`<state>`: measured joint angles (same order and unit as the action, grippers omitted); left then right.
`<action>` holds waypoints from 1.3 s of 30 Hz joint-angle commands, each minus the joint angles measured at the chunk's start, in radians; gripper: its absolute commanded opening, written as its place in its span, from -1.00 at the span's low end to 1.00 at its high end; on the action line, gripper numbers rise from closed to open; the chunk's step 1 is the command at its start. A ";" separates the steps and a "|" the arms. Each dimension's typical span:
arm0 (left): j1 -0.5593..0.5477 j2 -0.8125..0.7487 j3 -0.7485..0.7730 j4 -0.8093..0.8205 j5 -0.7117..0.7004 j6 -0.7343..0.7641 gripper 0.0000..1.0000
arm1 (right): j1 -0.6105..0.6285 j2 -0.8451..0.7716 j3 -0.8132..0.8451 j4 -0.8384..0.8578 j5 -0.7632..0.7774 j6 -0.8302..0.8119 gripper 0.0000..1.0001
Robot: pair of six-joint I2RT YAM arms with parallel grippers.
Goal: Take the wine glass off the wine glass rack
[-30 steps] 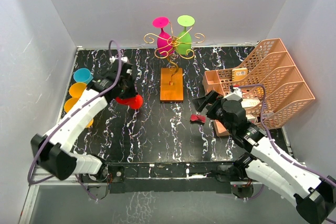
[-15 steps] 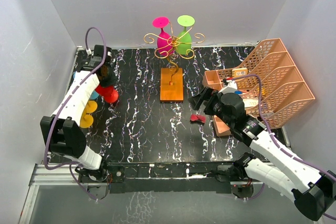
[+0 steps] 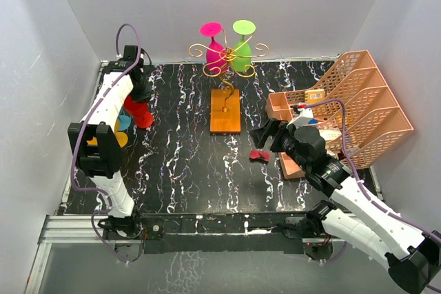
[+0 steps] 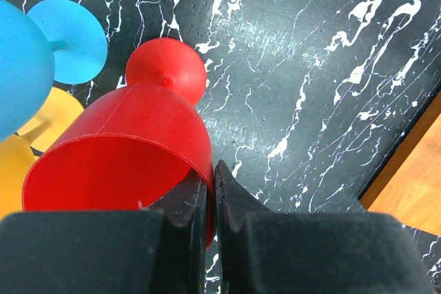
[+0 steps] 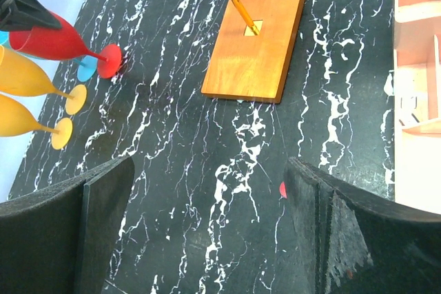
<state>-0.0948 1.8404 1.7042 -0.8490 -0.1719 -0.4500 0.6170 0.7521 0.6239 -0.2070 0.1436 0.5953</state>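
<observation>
Left end effector: fingers drawn together on the rim of the red wine glass, one inside the bowl and one outside, with only the thin wall between them. The glass is tilted, its mouth toward the wrist and its round foot low over the desk. Whether the foot already touches the surface is hard to judge from these angles.

Just beside it are a blue wine glass and yellow wine glasses, all grouped at the far left edge of the desk. This places the red glass well apart from the wine glass rack. A pink wine glass and a green wine glass hang upside down from the rack's scroll arms.

Right end effector: fingers spread wide with nothing between them, hovering over the desk near a small red scrap, between the rack's wooden base and the peach desk organiser.

Risks:
- A rim pinch gives little hold, so the glass could slip or swing in the fingers.
- If the glass is let go while tilted, it would probably topple or roll.
- The blue glass is close enough that sideways drift could knock it over.

Limits of view:
- The overhead camera shows the left fingers only partly, because the arm and cable lie over them.
- The left wrist view cuts off the blue and yellow glasses.
- The right wrist view shows only the rack's base and lower stem.
- The red scrap is too small to identify.
</observation>
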 commanded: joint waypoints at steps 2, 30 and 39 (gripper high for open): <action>0.005 0.007 0.060 -0.047 -0.011 0.042 -1.00 | 0.001 -0.023 -0.031 0.079 0.031 -0.034 0.97; 0.029 -0.216 0.117 -0.030 0.164 0.032 0.23 | 0.000 -0.020 -0.030 0.077 0.017 -0.029 0.97; 0.030 -0.489 -0.201 0.351 0.635 -0.135 0.43 | 0.001 -0.042 -0.011 0.030 0.003 0.007 0.97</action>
<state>-0.0681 1.3853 1.5742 -0.6811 0.2062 -0.5026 0.6170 0.7410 0.5869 -0.2016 0.1497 0.5838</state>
